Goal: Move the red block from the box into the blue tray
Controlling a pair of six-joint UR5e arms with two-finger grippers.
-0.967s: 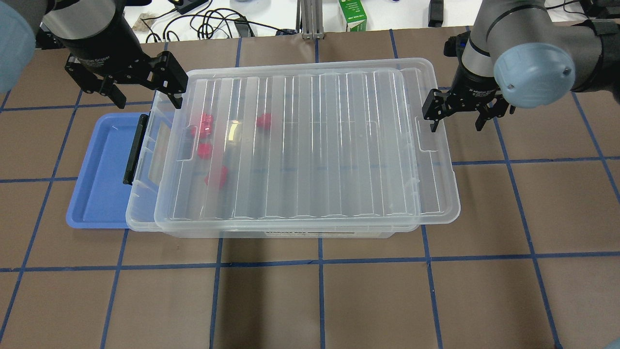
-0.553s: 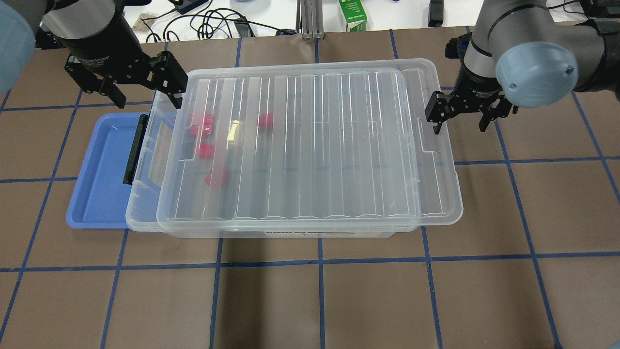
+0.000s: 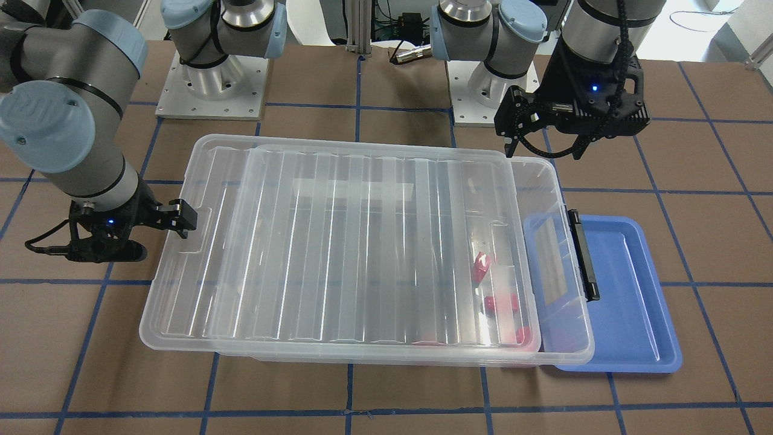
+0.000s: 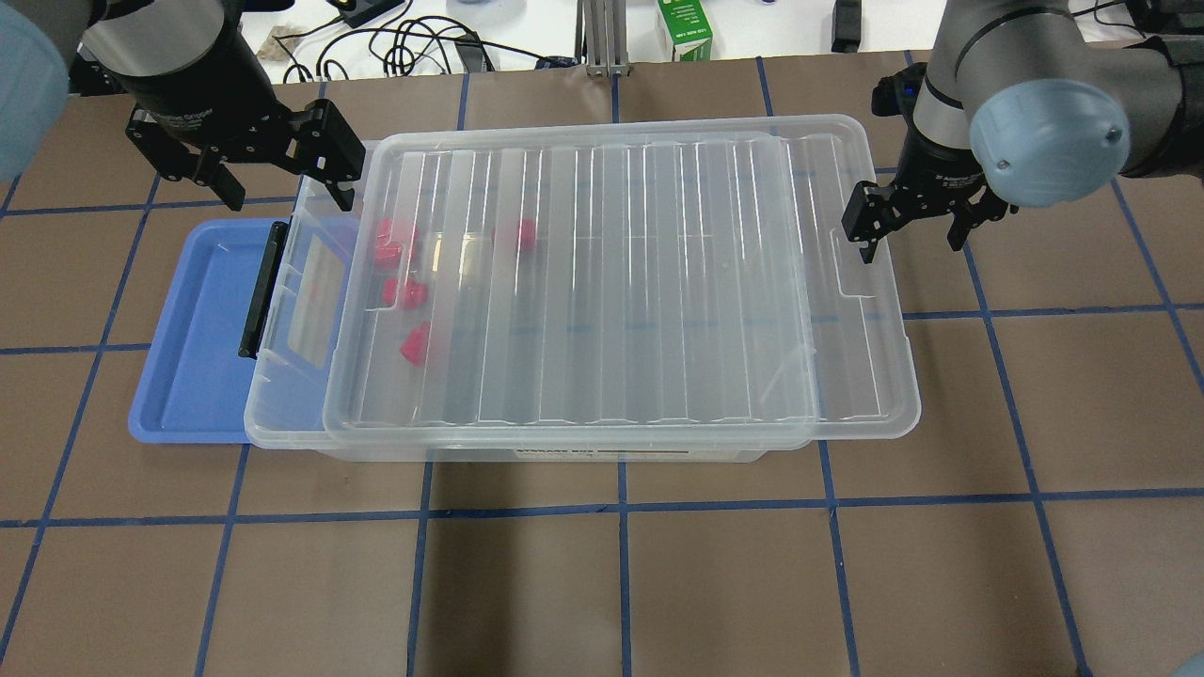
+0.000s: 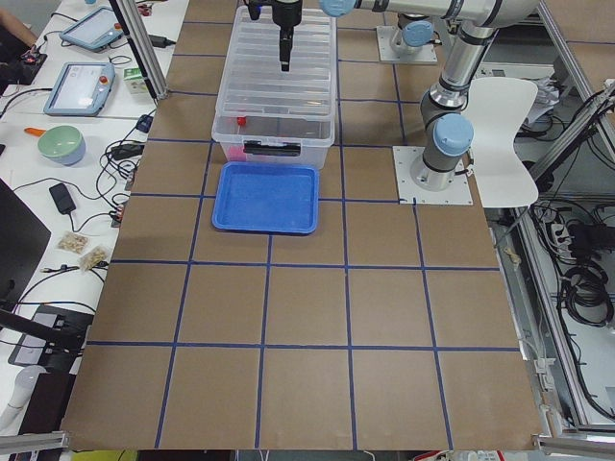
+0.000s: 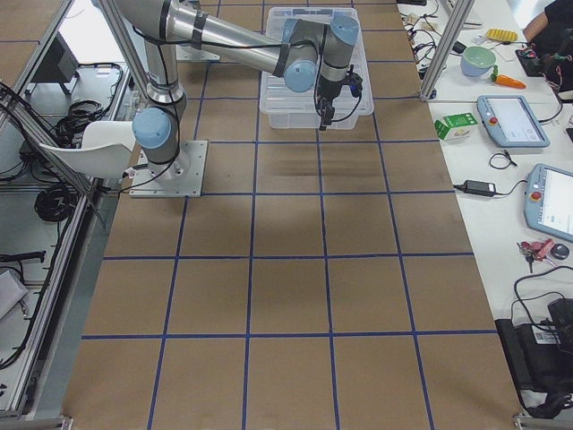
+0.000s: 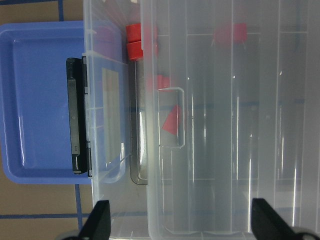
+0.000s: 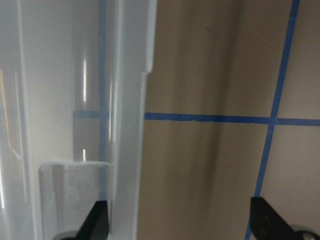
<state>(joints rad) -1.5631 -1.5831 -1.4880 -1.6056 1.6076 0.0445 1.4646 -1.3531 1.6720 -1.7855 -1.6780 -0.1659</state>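
The clear box [image 4: 282,414] lies mid-table with its ribbed lid [image 4: 611,282] shifted off toward the right, which uncovers a strip at the box's left end. Several red blocks [image 4: 414,343] lie inside near that end, and one shows uncovered in the left wrist view [image 7: 140,42]. The blue tray [image 4: 188,329] sits partly under the box's left end, by the black clip handle [image 4: 252,291]. My left gripper [image 4: 287,188] hangs open and empty above the box's far left corner. My right gripper [image 4: 908,235] is open, with one finger against the lid's right rim.
A green carton [image 4: 685,28], cables [image 4: 404,47] and a metal post [image 4: 602,38] stand beyond the table's far edge. Blue tape lines cross the brown table. The arm bases [image 3: 211,78] stand behind the box.
The lid has slid to the right across the box, uncovering more of the left end. My right gripper moved right with it. My left gripper has not moved.
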